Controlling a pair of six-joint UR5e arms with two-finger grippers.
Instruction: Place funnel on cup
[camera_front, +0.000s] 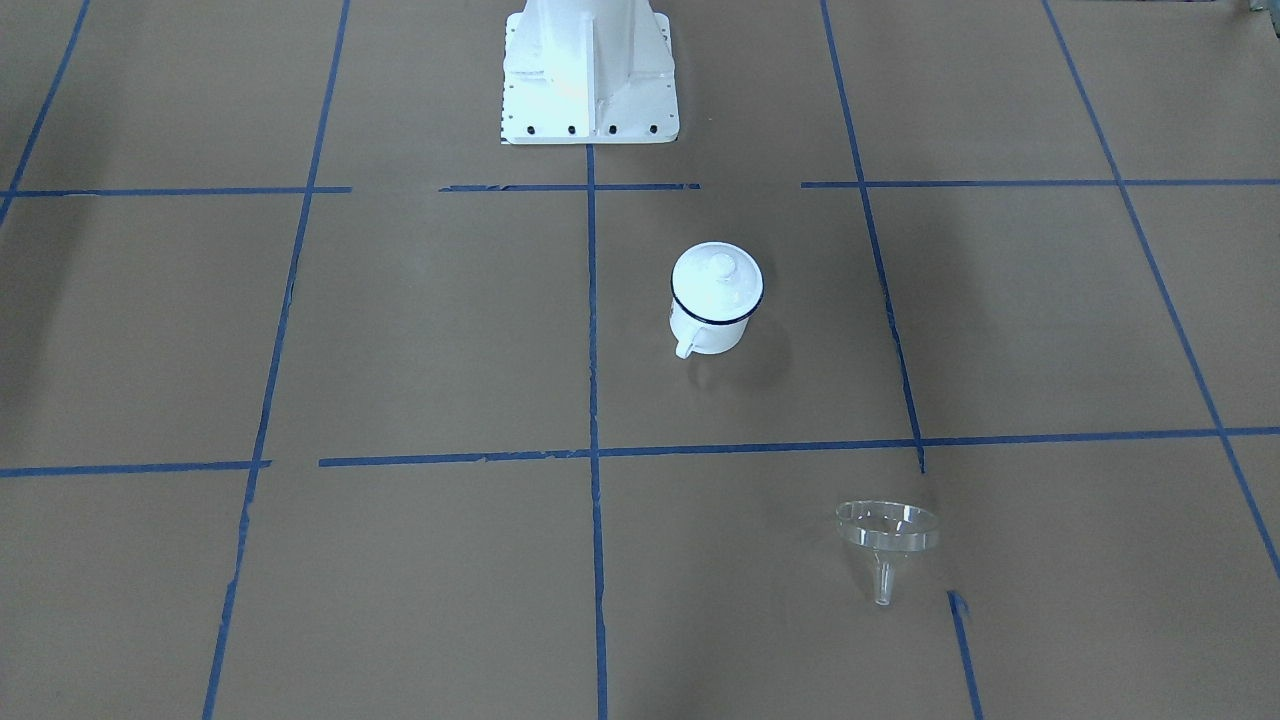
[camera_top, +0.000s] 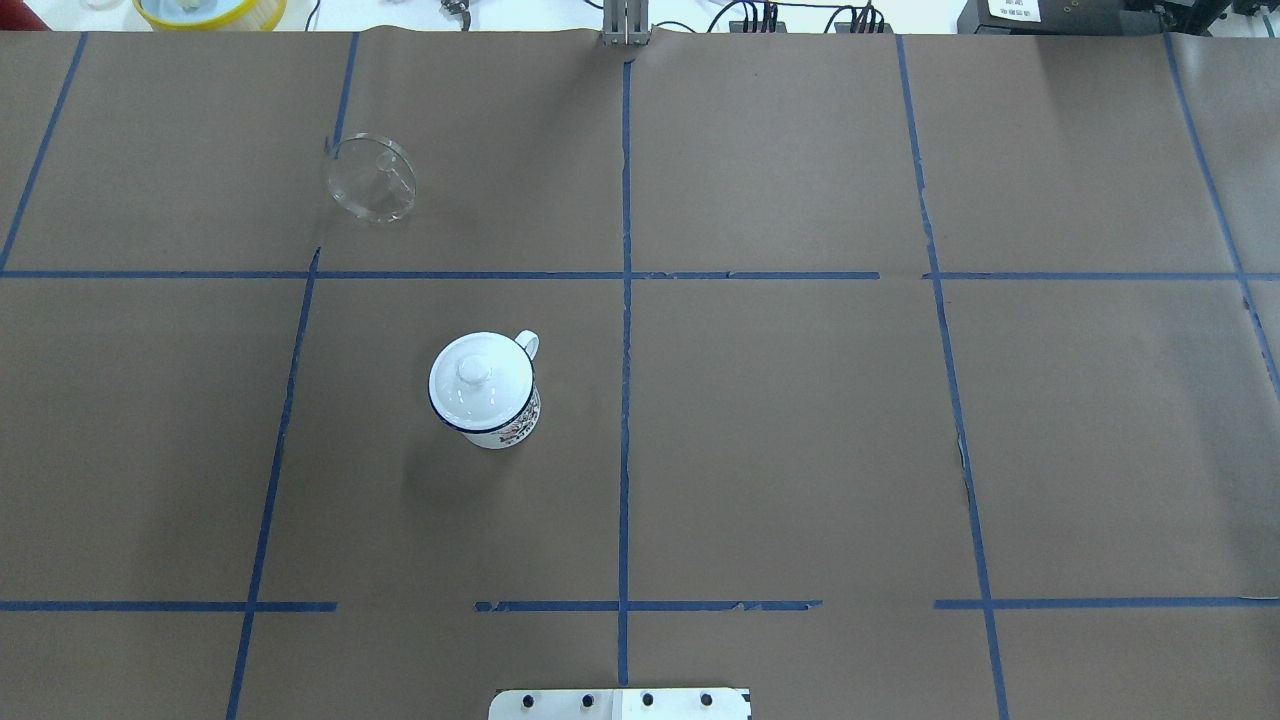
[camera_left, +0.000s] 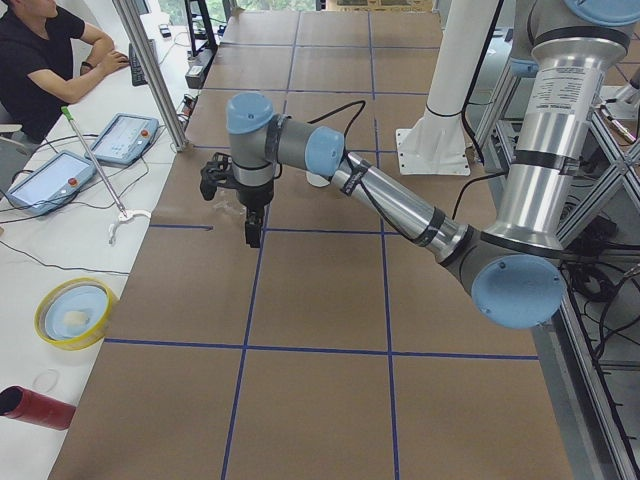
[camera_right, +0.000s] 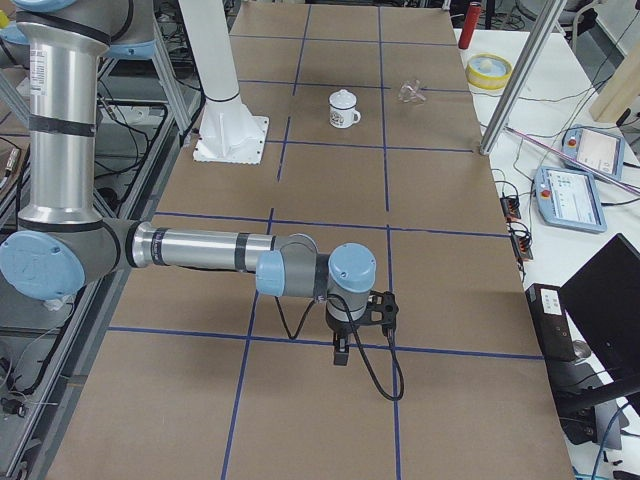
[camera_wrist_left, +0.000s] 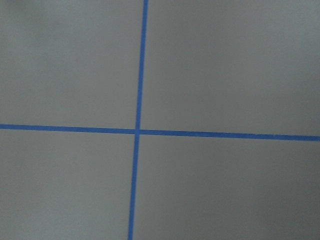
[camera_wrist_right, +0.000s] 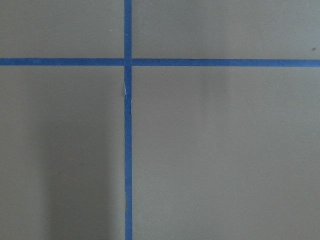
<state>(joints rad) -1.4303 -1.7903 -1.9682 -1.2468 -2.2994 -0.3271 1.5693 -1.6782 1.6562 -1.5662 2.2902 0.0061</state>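
Observation:
The cup (camera_front: 715, 335) is a white enamel mug with a dark blue rim, standing upright near the table's middle with a round white knobbed lid (camera_front: 717, 272) on it; it also shows in the overhead view (camera_top: 497, 420). The clear funnel (camera_front: 887, 530) lies on its side, apart from the cup, at the far left in the overhead view (camera_top: 372, 178). My left gripper (camera_left: 253, 228) hangs above the paper in the exterior left view. My right gripper (camera_right: 342, 352) hangs far from both objects. Both are open. Both wrist views show only paper and tape.
The white robot base (camera_front: 590, 70) stands at the table's robot side. Blue tape lines (camera_top: 625, 300) grid the brown paper. A yellow bowl (camera_left: 72, 312), a red cylinder (camera_left: 35, 408), a metal post (camera_left: 150, 70) and a seated operator (camera_left: 40, 60) are off the far edge.

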